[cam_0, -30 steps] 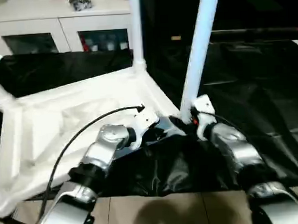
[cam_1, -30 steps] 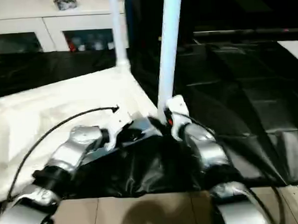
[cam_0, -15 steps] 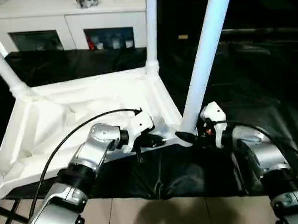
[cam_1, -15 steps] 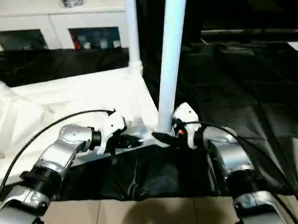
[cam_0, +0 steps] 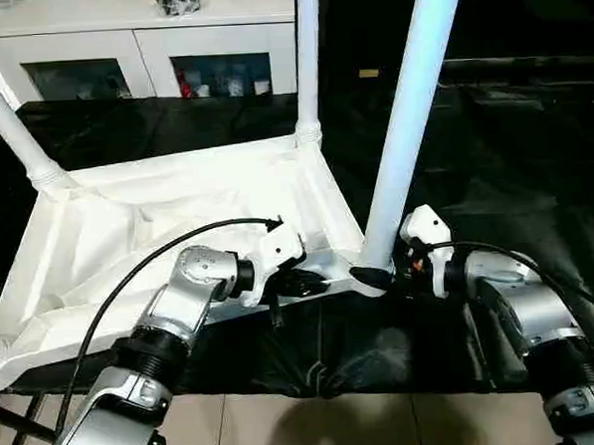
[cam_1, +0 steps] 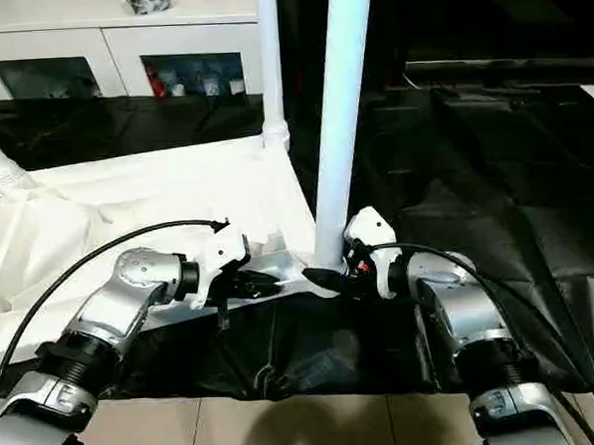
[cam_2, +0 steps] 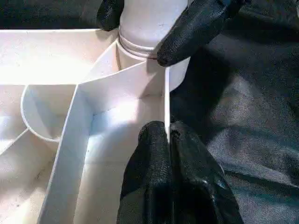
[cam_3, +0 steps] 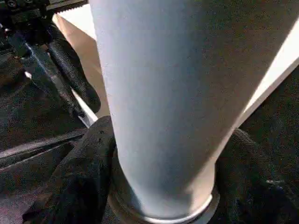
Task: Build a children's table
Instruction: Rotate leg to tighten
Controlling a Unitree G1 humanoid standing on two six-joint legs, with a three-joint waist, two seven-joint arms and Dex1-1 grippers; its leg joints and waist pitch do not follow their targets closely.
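On the black-draped desk (cam_0: 493, 152) the tabletop (cam_0: 128, 231) lies underside up. Right claw (cam_1: 325, 278) clamps the leg (cam_0: 403, 147) at 5 o'clock, now upright in its socket (probably seated); left claw (cam_2: 169, 135) pinches the rim.

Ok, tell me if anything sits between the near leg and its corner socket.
Nothing visible does. The leg already stands in the tabletop's near corner socket, the right claw closed around its base and the left claw pinching the rim beside it.
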